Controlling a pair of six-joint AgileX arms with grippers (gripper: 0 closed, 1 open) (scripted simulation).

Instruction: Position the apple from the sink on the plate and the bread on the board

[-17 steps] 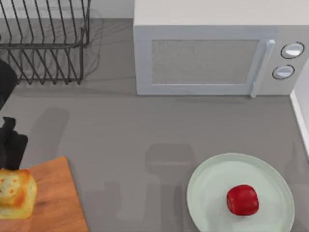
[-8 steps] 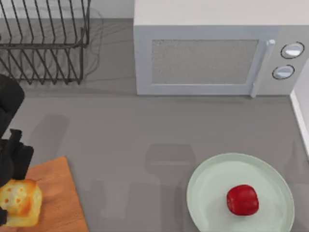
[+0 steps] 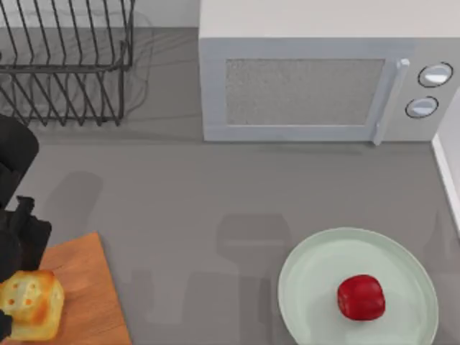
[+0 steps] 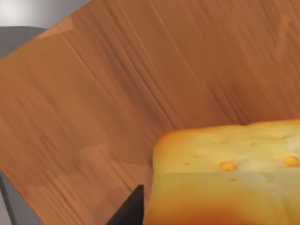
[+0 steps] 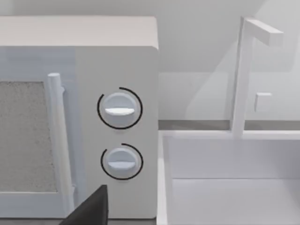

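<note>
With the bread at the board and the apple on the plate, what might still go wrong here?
1. The bread sits at the board's left side, by the top view's edge, with the left end effector around it; a sticky release might drag it off.
2. I cannot tell whether the bread rests flat; if it is above the board, it may tumble.
3. The apple lies loose on the plate; a bump might roll it.

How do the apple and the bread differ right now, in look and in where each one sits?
The apple is glossy red and roundish; the bread is a golden-yellow block with a browned, spotted top. The apple lies on the pale green plate at the table's right; the bread is over the wooden board at the left edge. The apple sits free, while the left gripper is at the bread. The bread looks larger than the apple.
</note>
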